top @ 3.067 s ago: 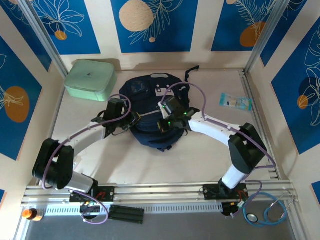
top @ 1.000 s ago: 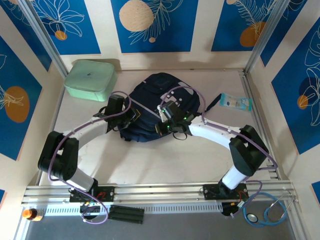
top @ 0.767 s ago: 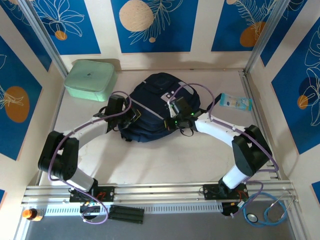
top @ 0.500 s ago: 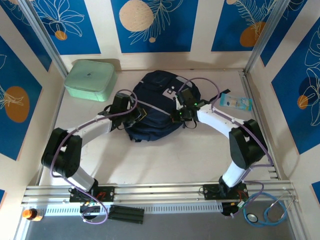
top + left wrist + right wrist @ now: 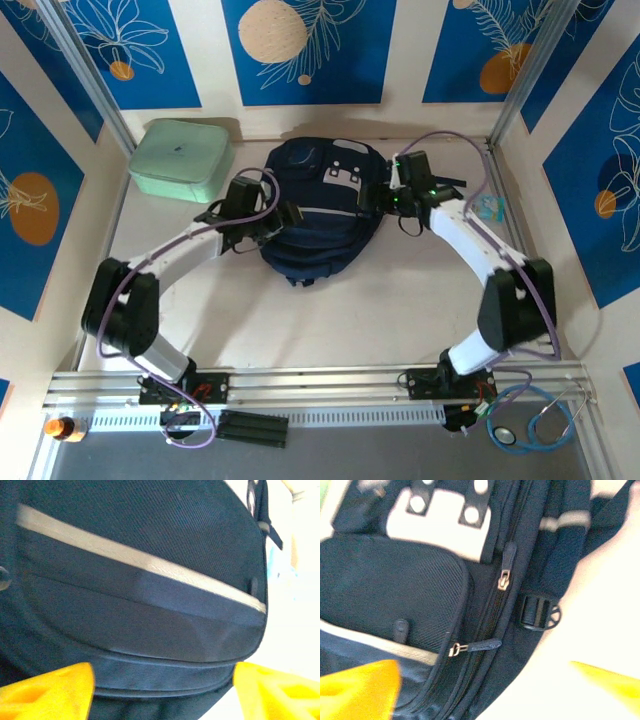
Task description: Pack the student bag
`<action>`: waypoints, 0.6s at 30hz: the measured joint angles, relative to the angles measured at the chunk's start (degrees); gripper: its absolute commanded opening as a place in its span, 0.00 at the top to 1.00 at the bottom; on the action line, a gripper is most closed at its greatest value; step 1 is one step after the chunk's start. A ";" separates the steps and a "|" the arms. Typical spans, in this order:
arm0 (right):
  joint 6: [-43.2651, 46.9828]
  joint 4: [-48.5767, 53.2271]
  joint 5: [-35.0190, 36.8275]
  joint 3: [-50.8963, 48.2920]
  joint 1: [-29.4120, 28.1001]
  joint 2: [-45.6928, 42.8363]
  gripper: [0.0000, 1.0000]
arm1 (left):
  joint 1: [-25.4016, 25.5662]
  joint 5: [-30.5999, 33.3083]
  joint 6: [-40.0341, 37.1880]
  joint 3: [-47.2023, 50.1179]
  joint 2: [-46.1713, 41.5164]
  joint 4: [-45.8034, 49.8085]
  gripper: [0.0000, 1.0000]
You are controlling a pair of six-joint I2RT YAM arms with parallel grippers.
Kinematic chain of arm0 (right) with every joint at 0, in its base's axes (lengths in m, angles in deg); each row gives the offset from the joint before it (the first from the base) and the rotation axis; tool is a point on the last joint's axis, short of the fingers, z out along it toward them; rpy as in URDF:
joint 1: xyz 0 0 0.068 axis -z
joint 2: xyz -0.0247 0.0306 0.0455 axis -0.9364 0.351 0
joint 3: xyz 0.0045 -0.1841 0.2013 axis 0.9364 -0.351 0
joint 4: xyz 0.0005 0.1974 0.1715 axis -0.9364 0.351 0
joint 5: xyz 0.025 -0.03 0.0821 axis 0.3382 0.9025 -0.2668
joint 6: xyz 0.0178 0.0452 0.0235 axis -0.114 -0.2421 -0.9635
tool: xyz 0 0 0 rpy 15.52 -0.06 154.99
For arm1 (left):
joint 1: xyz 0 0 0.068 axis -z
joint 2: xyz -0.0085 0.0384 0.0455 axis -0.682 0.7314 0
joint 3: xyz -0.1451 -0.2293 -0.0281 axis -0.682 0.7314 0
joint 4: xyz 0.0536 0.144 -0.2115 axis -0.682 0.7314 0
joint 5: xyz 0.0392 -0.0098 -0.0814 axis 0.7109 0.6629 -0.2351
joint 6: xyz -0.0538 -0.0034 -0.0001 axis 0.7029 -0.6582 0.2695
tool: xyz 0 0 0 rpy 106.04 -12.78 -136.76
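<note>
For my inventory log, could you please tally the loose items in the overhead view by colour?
Navy: 1, the student bag
Mint green: 1, the case
Light blue: 2, the packet and the stethoscope
Orange: 1, the small bottle
Total: 5

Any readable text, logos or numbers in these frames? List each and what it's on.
No text can be read.
White patch on the student bag: no text made out, blurred.
Zipper pull: possible embossing, too blurred to read.
Light-blue packet: print too small to read.
</note>
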 measured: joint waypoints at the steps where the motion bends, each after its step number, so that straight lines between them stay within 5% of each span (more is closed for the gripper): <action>1: 0.37 -0.87 1.03 -0.98 0.28 -2.86 0.01 | -0.42 2.58 -2.32 -0.70 -1.44 2.10 0.11; 3: 1.14 -3.23 3.85 -3.58 0.87 -8.35 0.01 | -0.92 9.05 -6.93 -1.55 -4.66 5.03 0.00; 10: -0.90 -10.51 15.78 -16.31 6.93 -19.06 0.01 | -2.93 36.48 -20.15 8.35 -18.51 1.01 0.00; 18: -3.13 -19.21 22.47 -33.22 12.20 -18.80 0.01 | -9.14 53.27 -30.29 28.57 -20.41 -13.94 0.00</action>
